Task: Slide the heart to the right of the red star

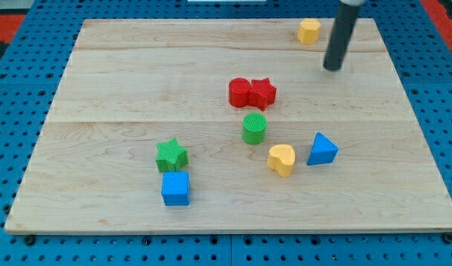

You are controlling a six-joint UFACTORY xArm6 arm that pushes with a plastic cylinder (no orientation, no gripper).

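The yellow heart (282, 159) lies on the wooden board at centre right, just left of a blue triangle (322, 149). The red star (263, 93) sits above the middle, touching a red round block (240, 92) on its left. My tip (331, 68) is at the upper right, well above and to the right of the red star, far from the heart and touching no block.
A green cylinder (255, 128) stands between the red star and the heart. A green star (170, 155) sits above a blue cube (176, 188) at lower left. A yellow block (309, 31) lies near the top edge, left of my rod.
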